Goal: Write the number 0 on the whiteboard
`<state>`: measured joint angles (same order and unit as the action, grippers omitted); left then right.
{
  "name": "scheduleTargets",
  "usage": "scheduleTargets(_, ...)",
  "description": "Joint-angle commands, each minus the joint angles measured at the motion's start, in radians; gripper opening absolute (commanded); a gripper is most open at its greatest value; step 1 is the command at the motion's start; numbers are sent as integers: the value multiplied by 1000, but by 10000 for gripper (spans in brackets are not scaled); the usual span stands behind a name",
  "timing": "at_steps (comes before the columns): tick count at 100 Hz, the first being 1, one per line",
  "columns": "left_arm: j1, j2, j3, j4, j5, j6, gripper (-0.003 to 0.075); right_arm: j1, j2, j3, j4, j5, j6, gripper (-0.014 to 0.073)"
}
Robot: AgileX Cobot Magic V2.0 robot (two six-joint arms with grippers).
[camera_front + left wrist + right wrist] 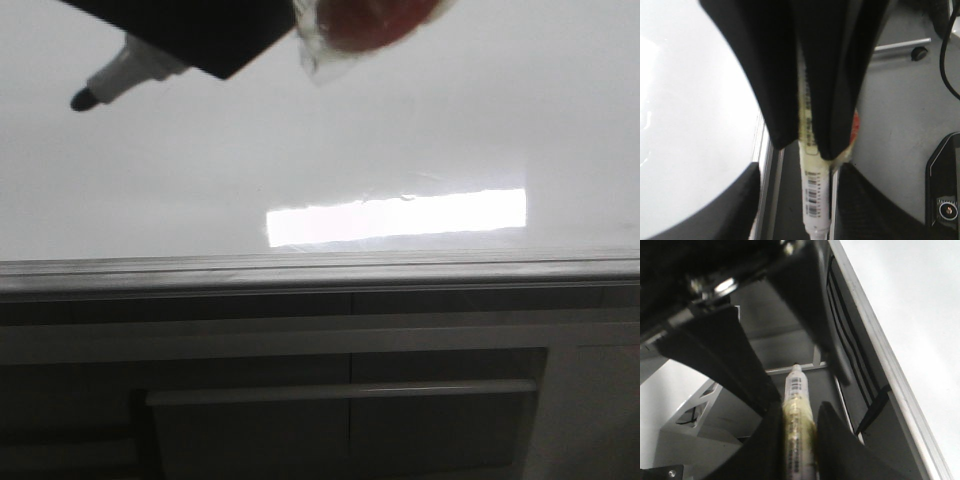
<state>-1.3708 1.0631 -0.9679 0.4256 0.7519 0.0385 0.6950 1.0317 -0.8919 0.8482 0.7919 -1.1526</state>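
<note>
The whiteboard [420, 120] fills the upper front view, and no number 0 shows on it. A white marker [135, 68] with a black tip hangs over the board's upper left, its tip off the surface. It is partly hidden by a black finger [205, 35]. In the right wrist view my right gripper [797, 415] is shut on the marker [796, 387]. In the left wrist view my left gripper [799, 175] is open with its jaws on either side of the marker [816, 200]. The right gripper [807, 147] pinches that marker from above.
A bright rectangular glare patch [400, 215] lies on the board. The grey metal edge rail [320, 270] runs along the board's near side. Below it stands a dark grey cabinet [450, 420] with a bar handle [340, 392].
</note>
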Motion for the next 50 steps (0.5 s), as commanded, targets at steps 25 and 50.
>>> scheduleTargets(25,-8,-256,-36,-2,34,-136,419,-56,-6,-27,-6,-70,7,-62)
scheduleTargets(50,-6,-544,18,270,103,-519,115,-222,-15,-27,-6,-288,98,-62)
